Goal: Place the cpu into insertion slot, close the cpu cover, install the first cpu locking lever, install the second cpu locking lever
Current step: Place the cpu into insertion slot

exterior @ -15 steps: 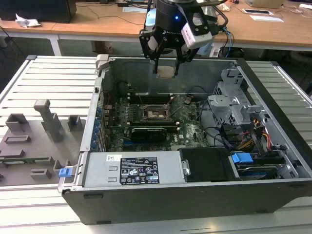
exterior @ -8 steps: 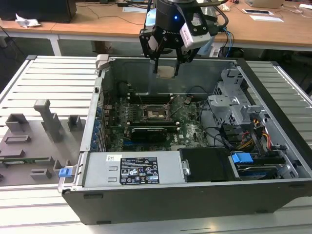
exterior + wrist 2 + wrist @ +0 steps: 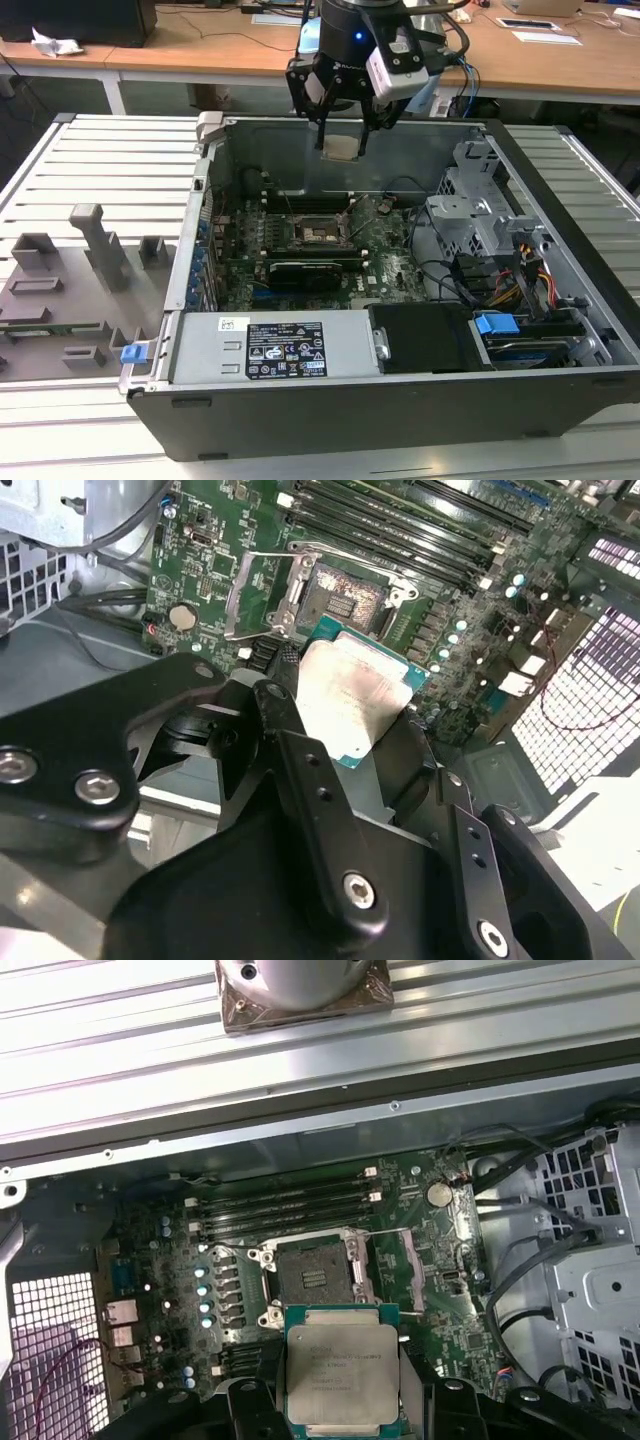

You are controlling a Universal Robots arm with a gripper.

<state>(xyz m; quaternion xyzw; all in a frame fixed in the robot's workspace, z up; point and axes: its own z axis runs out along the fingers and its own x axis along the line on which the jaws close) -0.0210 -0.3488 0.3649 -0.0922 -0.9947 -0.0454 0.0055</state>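
Observation:
My gripper (image 3: 343, 140) hangs above the open computer case, shut on the cpu (image 3: 340, 148), a flat square chip with a silvery top. In both wrist views the cpu (image 3: 350, 695) (image 3: 342, 1375) lies level between the black fingers (image 3: 285, 730), held by its edges. The insertion slot (image 3: 320, 232) lies below and nearer in the exterior view, on the green motherboard. Its contact field (image 3: 335, 600) (image 3: 312, 1278) is bare. The cpu cover (image 3: 262, 592) (image 3: 398, 1260) stands swung open beside the slot. The chip is well clear of the board.
A long black card (image 3: 305, 272) sits just in front of the slot. A grey power supply (image 3: 270, 350) spans the case front, and a metal drive cage (image 3: 470, 210) with cables is at the exterior view's right. Grey fixture blocks (image 3: 90, 260) stand outside the case on the left.

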